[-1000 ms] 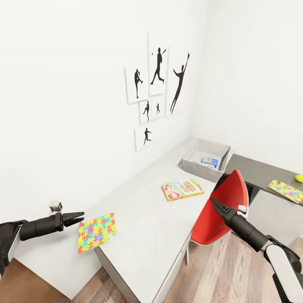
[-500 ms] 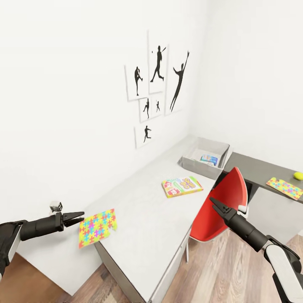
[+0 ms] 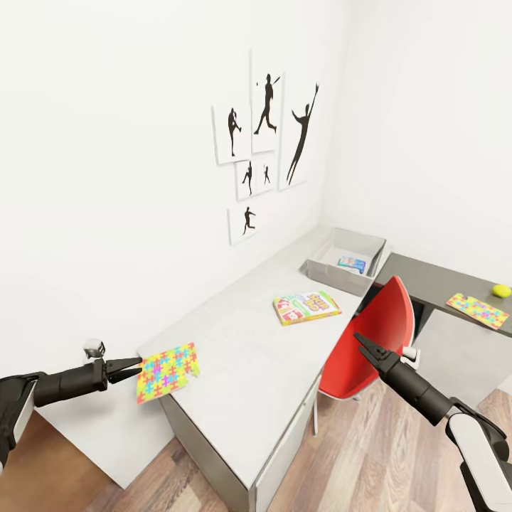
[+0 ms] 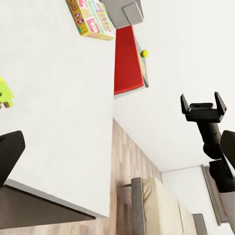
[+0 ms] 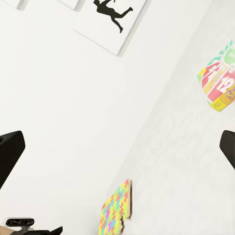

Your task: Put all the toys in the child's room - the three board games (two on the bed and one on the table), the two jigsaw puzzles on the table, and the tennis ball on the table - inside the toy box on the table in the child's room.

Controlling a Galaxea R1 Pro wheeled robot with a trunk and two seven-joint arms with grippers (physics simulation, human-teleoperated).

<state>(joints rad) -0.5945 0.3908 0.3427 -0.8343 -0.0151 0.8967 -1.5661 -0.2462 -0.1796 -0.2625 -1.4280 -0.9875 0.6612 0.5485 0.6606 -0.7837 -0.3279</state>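
One jigsaw puzzle (image 3: 167, 363) lies at the near left end of the table (image 3: 242, 355), its corner over the edge. My left gripper (image 3: 131, 367) hangs open just left of it, apart from it. A Skip-Bo board game (image 3: 306, 307) lies mid-table. The toy box (image 3: 346, 259) stands in the far corner with a small blue board game (image 3: 353, 264) inside. A second puzzle (image 3: 478, 310) and the tennis ball (image 3: 501, 290) rest on the dark section. My right gripper (image 3: 359, 341) is open in the air by the chair, holding nothing.
A red swivel chair (image 3: 377, 334) is pushed against the table's front between my right arm and the toy box. Black silhouette pictures (image 3: 267, 142) hang on the white wall. Wood floor (image 3: 370, 462) lies below. A cream bed (image 4: 161, 208) shows in the left wrist view.
The whole view has shifted, so the table and its things sit slightly higher in the picture. The near puzzle now appears closer to my left gripper. Both arms keep their pose.
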